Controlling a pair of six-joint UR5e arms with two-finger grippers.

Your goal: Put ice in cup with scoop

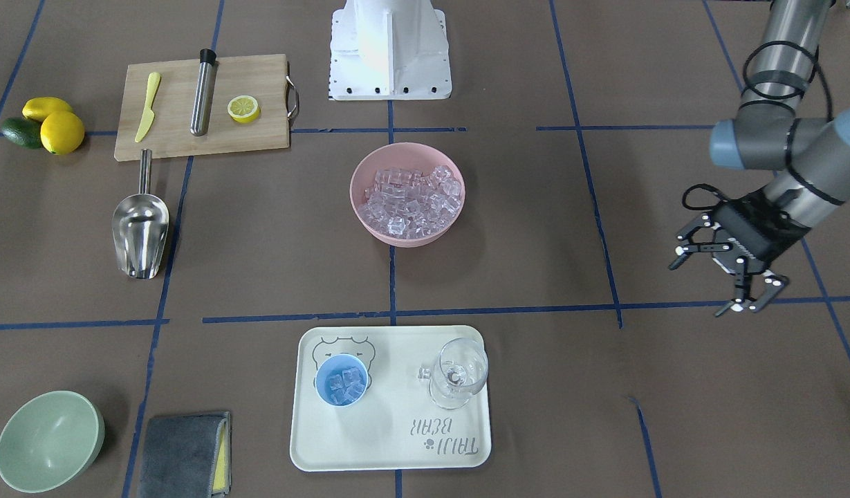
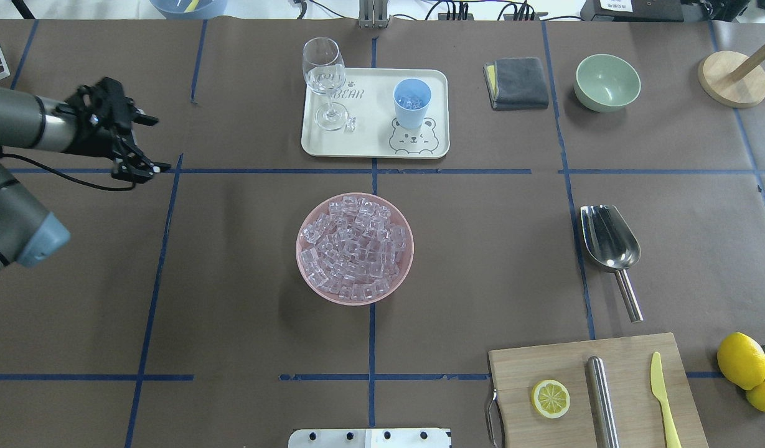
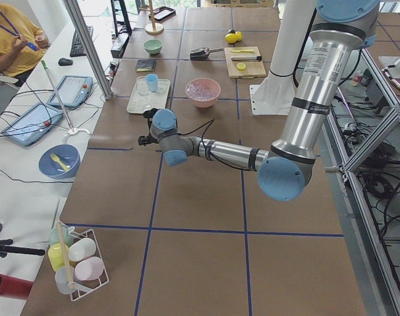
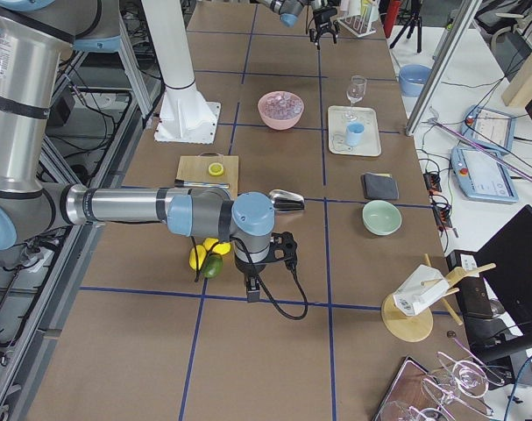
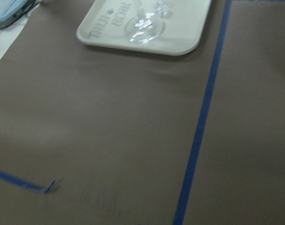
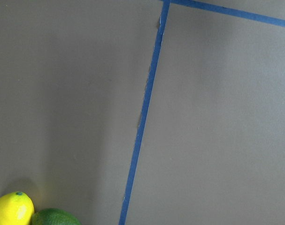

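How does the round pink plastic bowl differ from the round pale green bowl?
The pink bowl is heaped with clear ice cubes; the green bowl is empty. The pink bowl stands mid-table, the green bowl near the edge beside the grey folded cloth. Both sit upright.

Reading "TAIJI BEAR" with a small paw mark, printed in grey near one corner of the cream tray (image 1: 390, 408) on the counter (image 1: 570, 387), appearing upside down in the front-facing view and slanted in the left wrist view. Showing only "BEAR" plainly in the overhead view, the wine glass (image 2: 323, 71) standing in front of the upper word, with a line-drawn bear face sitting at the opposite corner, partly hidden by the cup (image 1: 342, 380). Carrying a strip of print on the left arm (image 3: 316, 66), too small to be read.
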